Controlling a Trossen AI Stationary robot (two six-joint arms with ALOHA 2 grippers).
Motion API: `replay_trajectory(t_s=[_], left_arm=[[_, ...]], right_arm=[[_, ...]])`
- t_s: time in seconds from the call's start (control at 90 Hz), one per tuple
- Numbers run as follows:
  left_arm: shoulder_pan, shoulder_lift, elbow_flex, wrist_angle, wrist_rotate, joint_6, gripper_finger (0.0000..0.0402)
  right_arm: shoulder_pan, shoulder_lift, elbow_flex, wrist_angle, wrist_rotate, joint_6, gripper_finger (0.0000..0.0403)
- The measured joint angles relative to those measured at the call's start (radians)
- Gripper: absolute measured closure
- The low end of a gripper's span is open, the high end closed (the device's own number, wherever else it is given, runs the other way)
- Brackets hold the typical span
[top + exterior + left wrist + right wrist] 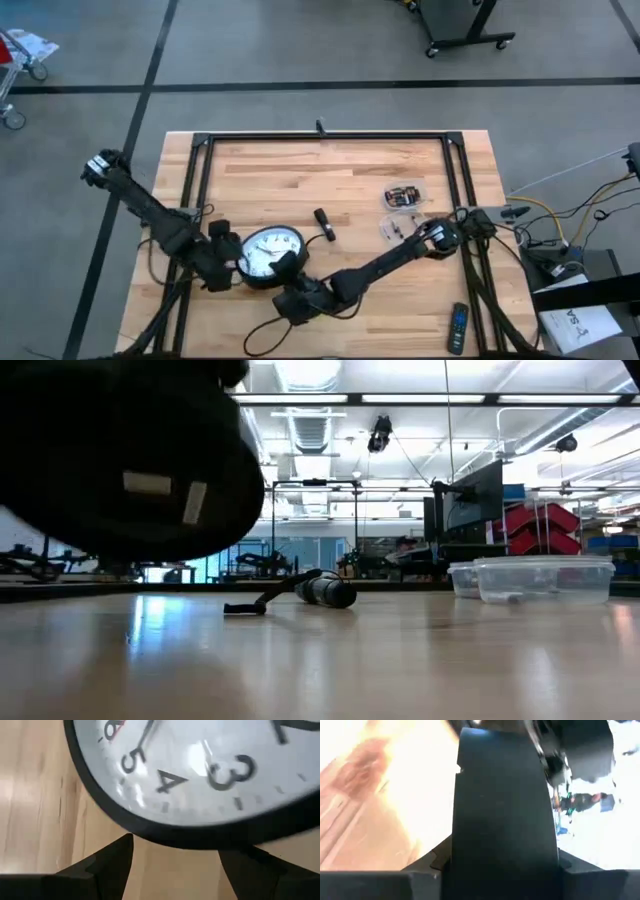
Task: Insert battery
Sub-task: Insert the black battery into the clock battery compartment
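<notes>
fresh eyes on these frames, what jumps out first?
The round black-rimmed wall clock with a white face is held up above the pale wooden table, with both end effectors crowded onto it: the left end effector at its left rim, the right end effector clamped over its lower right rim. Farther back lie a small black cylindrical tool and clear plastic containers to the right.

wooden table (270, 175) with clock (268, 253), two clear containers (405, 195), small black tool (322, 222), remote (456, 328)
</notes>
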State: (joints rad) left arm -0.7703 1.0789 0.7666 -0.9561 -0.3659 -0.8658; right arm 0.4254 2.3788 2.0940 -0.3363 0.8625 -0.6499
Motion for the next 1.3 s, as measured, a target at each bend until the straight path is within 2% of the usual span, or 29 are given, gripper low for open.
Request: replay_trajectory(t_s=[0.111, 0.2, 0.244, 0.333, 0.433, 0.5, 0.633, 0.756, 0.933, 1.033, 1.3], left_arm=[[-0.113, -0.016, 0.0, 0.019, -0.118, -0.079, 0.0132], [-0.19, 0.01, 0.0, 0.059, -0.231, -0.109, 0.0132], [-0.218, 0.033, 0.0, 0.068, -0.288, -0.121, 0.0132], [-0.244, 0.092, 0.0, 0.095, -0.38, -0.13, 0.0132], [-0.245, 0.176, 0.0, 0.118, -0.404, -0.132, 0.0132], [-0.244, 0.239, 0.0, 0.142, -0.407, -0.131, 0.0132], [-0.244, 0.363, 0.003, 0.208, -0.407, -0.132, 0.0132], [-0.244, 0.461, 0.005, 0.335, -0.422, -0.103, 0.0132], [-0.241, 0.587, 0.005, 0.592, -0.486, 0.195, 0.0132], [-0.24, 0.622, 0.006, 0.67, -0.553, 0.321, 0.0132], [-0.197, 0.63, 0.006, 0.675, -0.594, 0.556, 0.0132]], right_arm=[[-0.026, -0.03, 0.116, -0.206, -0.023, 0.243, 0.0246], [-0.064, -0.044, 0.223, -0.405, -0.142, 0.481, 0.0253], [-0.09, -0.046, 0.269, -0.508, -0.234, 0.598, 0.0257], [-0.149, -0.096, 0.22, -0.576, -0.468, 0.786, 0.0261], [-0.219, -0.132, 0.193, -0.619, -0.738, 0.968, 0.0256], [-0.251, -0.139, 0.188, -0.65, -0.836, 1.035, 0.0249], [-0.265, -0.135, 0.178, -0.661, -0.866, 1.051, 0.0247], [-0.27, -0.134, 0.169, -0.646, -0.927, 1.062, 0.0257], [-0.283, -0.131, 0.13, -0.59, -0.967, 1.105, 0.0254], [-0.295, -0.131, 0.116, -0.592, -0.998, 1.13, 0.0246], [-0.303, -0.132, 0.109, -0.589, -1.032, 1.162, 0.0258]])
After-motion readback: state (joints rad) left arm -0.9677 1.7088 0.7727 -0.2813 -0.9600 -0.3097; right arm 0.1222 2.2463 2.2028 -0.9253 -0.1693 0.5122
